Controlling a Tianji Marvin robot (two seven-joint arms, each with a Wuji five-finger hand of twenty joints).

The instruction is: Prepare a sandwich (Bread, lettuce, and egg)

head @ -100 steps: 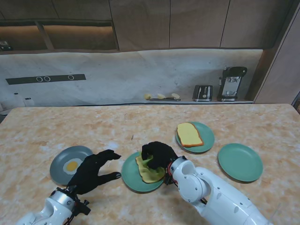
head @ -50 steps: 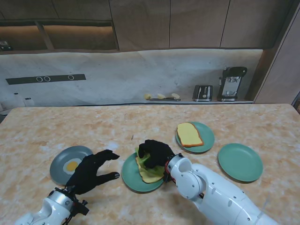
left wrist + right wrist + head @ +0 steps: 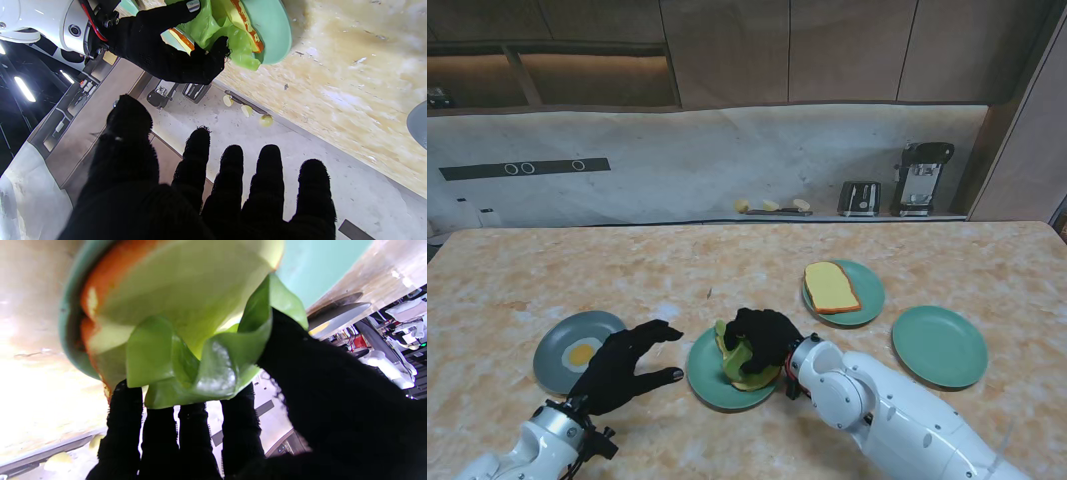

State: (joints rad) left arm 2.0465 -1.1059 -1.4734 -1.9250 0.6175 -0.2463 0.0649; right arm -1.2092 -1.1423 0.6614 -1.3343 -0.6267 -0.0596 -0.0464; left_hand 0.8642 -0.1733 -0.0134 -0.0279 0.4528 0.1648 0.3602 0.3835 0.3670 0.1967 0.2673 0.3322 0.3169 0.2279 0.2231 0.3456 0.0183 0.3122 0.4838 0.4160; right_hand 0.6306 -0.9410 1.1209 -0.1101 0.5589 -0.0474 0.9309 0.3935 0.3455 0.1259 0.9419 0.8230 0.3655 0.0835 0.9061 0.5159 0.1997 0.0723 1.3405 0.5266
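Observation:
A slice of bread [image 3: 749,372] lies on the middle green plate [image 3: 707,378]. My right hand [image 3: 762,335] is over it, partly open around a crumpled green lettuce leaf [image 3: 733,350] that lies on the bread [image 3: 186,296]; the lettuce leaf [image 3: 200,373] sits between thumb and fingers. The lettuce leaf [image 3: 230,36] and right hand [image 3: 166,50] also show in the left wrist view. My left hand [image 3: 622,362] is open, fingers spread, beside the grey plate [image 3: 557,345] holding a fried egg [image 3: 580,353]. A second bread slice [image 3: 830,286] rests on the far green plate [image 3: 872,290].
A bare green plate [image 3: 939,345] lies at the right. A toaster [image 3: 859,198] and coffee machine [image 3: 921,178] stand on the back counter, with small yellow items [image 3: 772,205] beside them.
My right hand has come down with the lettuce onto the bread and opened a little, bunching the leaf toward the left. The left hand has not moved.

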